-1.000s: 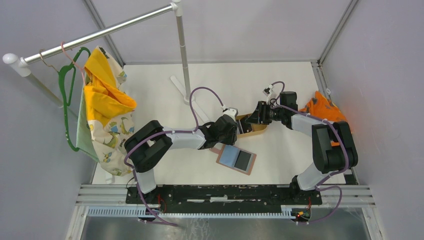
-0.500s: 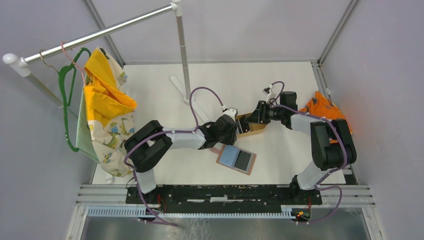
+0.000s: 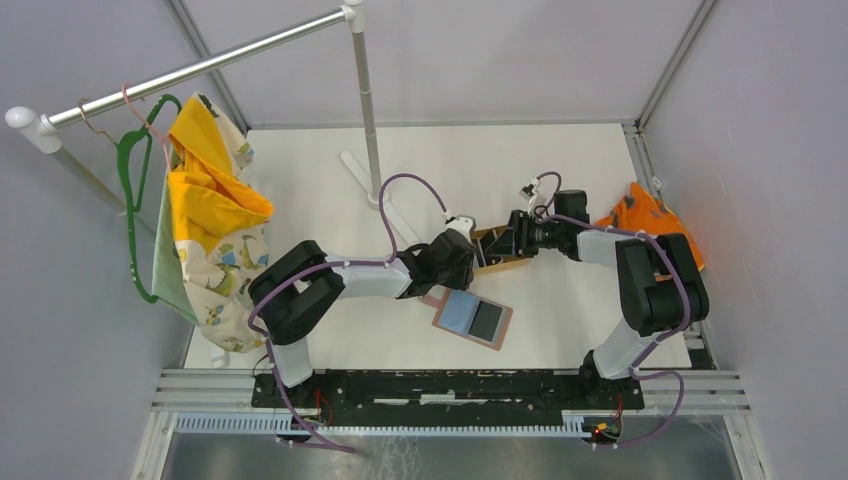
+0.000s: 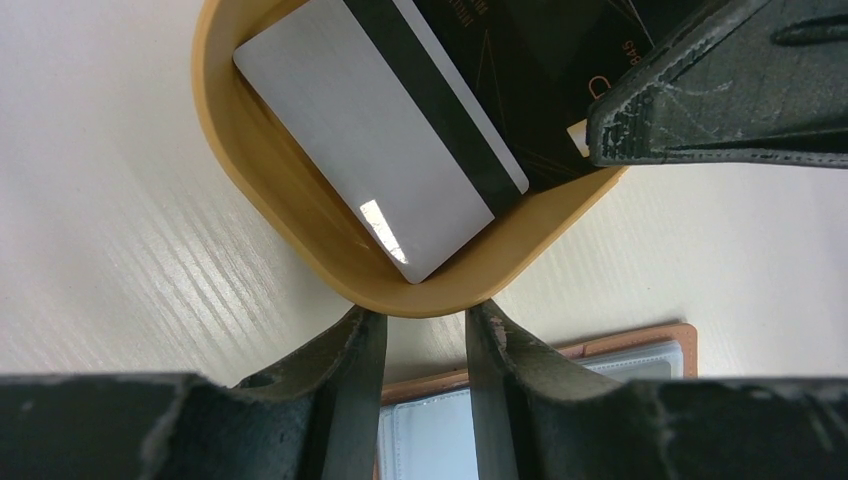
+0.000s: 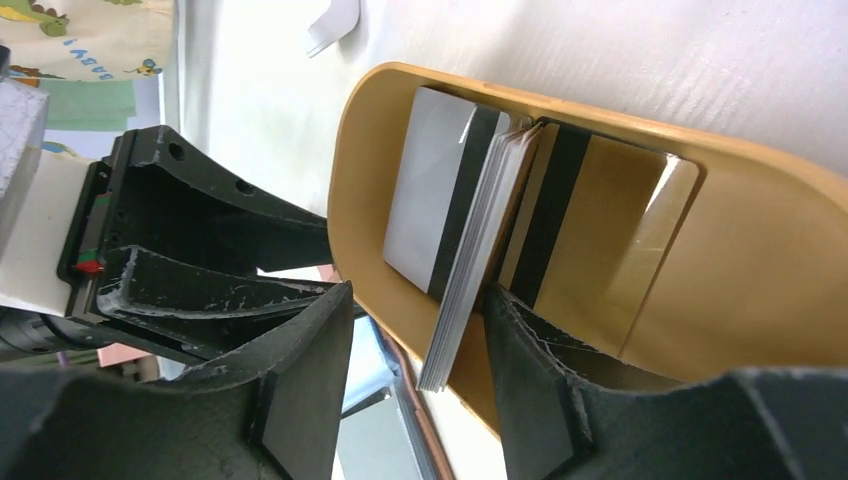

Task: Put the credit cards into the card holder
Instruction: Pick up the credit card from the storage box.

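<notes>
The tan oval tray (image 3: 497,264) holds the credit cards: a white card with a dark stripe (image 4: 370,140), a black card (image 4: 520,70) and a gold card (image 5: 600,230). A stack of cards (image 5: 480,260) stands on edge over the tray's rim. My right gripper (image 5: 418,292) is open around it, one finger inside the tray against the stack, the other outside. My left gripper (image 4: 425,325) is slightly open and empty, its tips against the tray's outer wall. The open reddish-brown card holder (image 3: 472,318) lies just in front, with a blue and a dark card in its slots.
A clothes rail on a pole (image 3: 365,90) stands at the back, its foot (image 3: 362,168) on the table. Yellow and patterned clothes (image 3: 205,210) hang at the left. An orange cloth (image 3: 645,215) lies at the right edge.
My right gripper has moved a little lower and toward the front. The left arm and the card holder have not moved.
</notes>
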Controlling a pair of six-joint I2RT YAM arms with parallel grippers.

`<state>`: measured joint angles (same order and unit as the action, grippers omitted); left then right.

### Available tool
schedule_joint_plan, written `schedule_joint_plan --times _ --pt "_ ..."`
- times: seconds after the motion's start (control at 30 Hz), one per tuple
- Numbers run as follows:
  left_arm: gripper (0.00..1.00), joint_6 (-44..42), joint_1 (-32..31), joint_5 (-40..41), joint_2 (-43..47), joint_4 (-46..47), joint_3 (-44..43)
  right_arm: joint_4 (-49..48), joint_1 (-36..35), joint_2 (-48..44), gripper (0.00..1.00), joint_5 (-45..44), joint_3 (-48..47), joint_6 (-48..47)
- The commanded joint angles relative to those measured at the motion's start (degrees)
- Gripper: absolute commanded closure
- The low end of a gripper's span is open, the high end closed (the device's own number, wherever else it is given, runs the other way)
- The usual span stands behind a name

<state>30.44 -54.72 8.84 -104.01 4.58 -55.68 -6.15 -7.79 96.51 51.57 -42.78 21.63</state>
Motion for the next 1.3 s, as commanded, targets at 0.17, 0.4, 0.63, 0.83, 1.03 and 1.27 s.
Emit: schedule_joint_plan --times 0.17,0.4,0.63,0.83,1.03,1.27 --pt "0.6 -2.1 0.0 -0.4 0.1 2.8 -2.7 3.8 -0.9 2.2 0.42 -4.4 -3.3 -4.2" --pt "0.6 -2.1 0.0 -0.4 1.3 2.6 -2.1 10.4 -2.2 6.2 0.41 -6.9 -8.4 -8.0" --pt "0.56 -2.3 0.0 0.0 4.6 2.4 -0.7 10.8 -1.4 4.1 0.44 -5.3 -8.7 -7.8" --pt "0.48 -2.7 0.0 0.0 7.8 1.8 0.8 9.2 0.3 2.5 0.46 -1.8 -7.9 -6.1" --pt "0.47 -2.9 0.0 0.0 12.2 1.2 3.2 7.3 1.6 1.8 0.48 1.0 -7.1 -4.2" --pt "0.47 -3.4 -0.1 0.9 18.1 0.6 6.4 7.7 3.7 1.1 0.5 0.9 -7.0 -4.6"
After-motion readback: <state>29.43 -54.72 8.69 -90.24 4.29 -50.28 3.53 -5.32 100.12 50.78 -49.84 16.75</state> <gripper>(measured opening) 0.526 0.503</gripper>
